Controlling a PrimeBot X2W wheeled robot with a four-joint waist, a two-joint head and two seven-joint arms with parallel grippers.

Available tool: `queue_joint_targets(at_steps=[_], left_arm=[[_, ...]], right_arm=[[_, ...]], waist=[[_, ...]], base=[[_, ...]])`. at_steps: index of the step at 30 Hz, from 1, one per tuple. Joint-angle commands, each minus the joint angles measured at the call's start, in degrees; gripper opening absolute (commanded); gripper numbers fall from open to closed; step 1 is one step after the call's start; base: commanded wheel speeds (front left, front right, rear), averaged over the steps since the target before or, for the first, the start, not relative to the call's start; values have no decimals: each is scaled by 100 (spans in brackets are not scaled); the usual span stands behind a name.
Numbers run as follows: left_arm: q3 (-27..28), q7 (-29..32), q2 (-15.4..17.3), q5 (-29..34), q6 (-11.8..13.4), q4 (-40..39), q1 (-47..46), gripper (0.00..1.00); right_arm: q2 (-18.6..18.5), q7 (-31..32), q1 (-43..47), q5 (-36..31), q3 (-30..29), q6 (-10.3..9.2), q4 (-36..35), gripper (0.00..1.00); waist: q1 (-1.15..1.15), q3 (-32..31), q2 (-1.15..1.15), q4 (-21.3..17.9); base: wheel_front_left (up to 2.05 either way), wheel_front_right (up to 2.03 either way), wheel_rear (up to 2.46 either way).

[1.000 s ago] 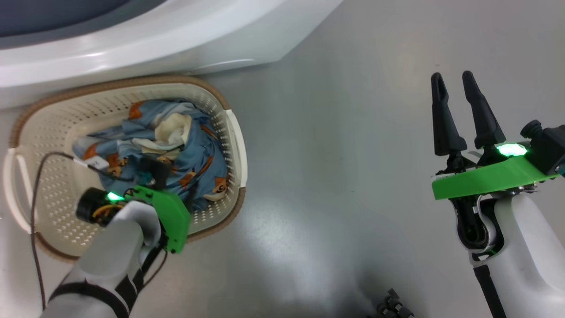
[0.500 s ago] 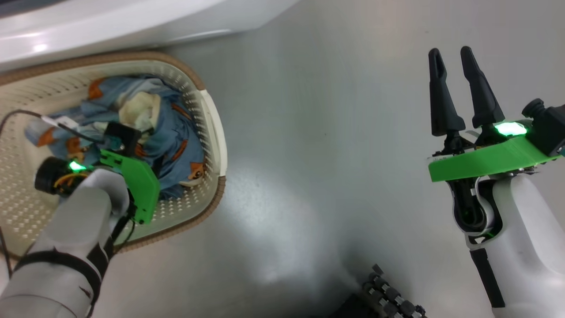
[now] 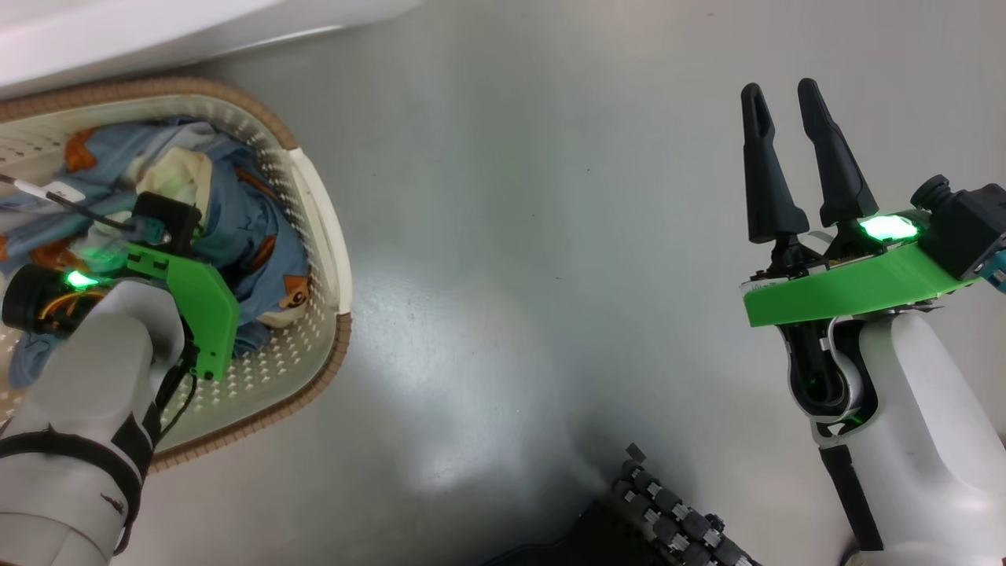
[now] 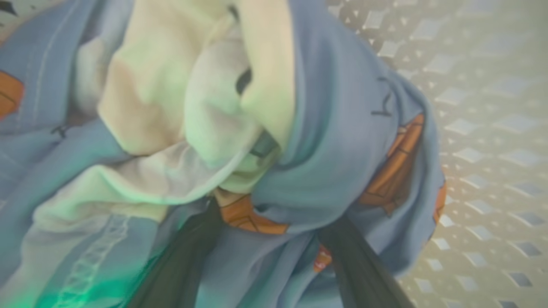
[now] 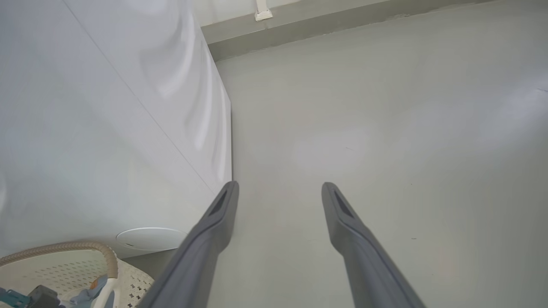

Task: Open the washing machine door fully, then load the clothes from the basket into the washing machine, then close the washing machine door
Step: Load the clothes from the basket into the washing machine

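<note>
The cream basket (image 3: 318, 212) with a brown rim stands on the floor at the left, below the white washing machine (image 3: 118, 31). Light blue clothes (image 3: 236, 212) with orange prints and cream lining lie bunched inside. My left arm reaches down into the basket, its green wrist mount (image 3: 196, 306) above the pile. In the left wrist view my left gripper (image 4: 272, 214) is open, and both dark fingers are pushed into the clothes (image 4: 342, 128) with their tips buried under folds. My right gripper (image 3: 782, 90) hangs open over bare floor at the right. The washing machine door is out of view.
Grey floor (image 3: 511, 196) spreads between the basket and my right arm. My base with black rollers (image 3: 676, 519) shows at the bottom. In the right wrist view, my right gripper (image 5: 280, 188) points along the washing machine (image 5: 107, 128) side toward a wall skirting (image 5: 342, 21); the basket (image 5: 64, 248) is at the lower left.
The head camera has swung, so the basket and machine slid left and up in the picture. My left gripper has moved down into the clothes. The right gripper has barely shifted.
</note>
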Motion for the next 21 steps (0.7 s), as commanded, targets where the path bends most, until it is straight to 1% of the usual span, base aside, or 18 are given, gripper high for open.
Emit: queue_joint_targets(at_steps=[1, 3, 4, 5, 6, 12, 17, 21], left_arm=[[124, -21, 147, -61, 13, -16, 37, 100], [154, 13, 173, -116, -6, -11, 48, 100], [160, 17, 181, -133, -14, -10, 55, 98], [164, 15, 186, -147, -21, -8, 61, 44], [164, -8, 188, -154, -23, -7, 61, 0], [176, -266, 128, -208, -67, -3, 38, 0], [217, -449, 90, -311, -148, -1, 135, 0], [254, -686, 18, -434, -265, 0, 320, 0]], right_arm=[[-15, -45, 166, -30, 92, 42, -126, 100], [16, -45, 171, -106, 86, 42, -140, 100], [33, -45, 174, -142, 86, 42, -146, 100], [50, -45, 175, -175, 86, 42, -151, 100], [66, -45, 176, -207, 86, 42, -154, 100], [120, -45, 147, -286, 67, 42, -145, 100], [116, -45, 133, -297, 62, 42, -128, 100], [101, -45, 150, -290, 76, 42, -98, 100]], waist=[[0, 36, 0, 32], [0, 54, 0, 73], [0, 59, 0, 90], [0, 62, 0, 106], [0, 65, 0, 122], [0, 24, 0, 193], [0, -174, 0, 291], [0, -414, 0, 368]], base=[[14, 14, 14], [11, 11, 11], [9, 9, 9], [8, 8, 8], [7, 7, 7], [1, 1, 1], [0, 0, 0], [0, 0, 0]])
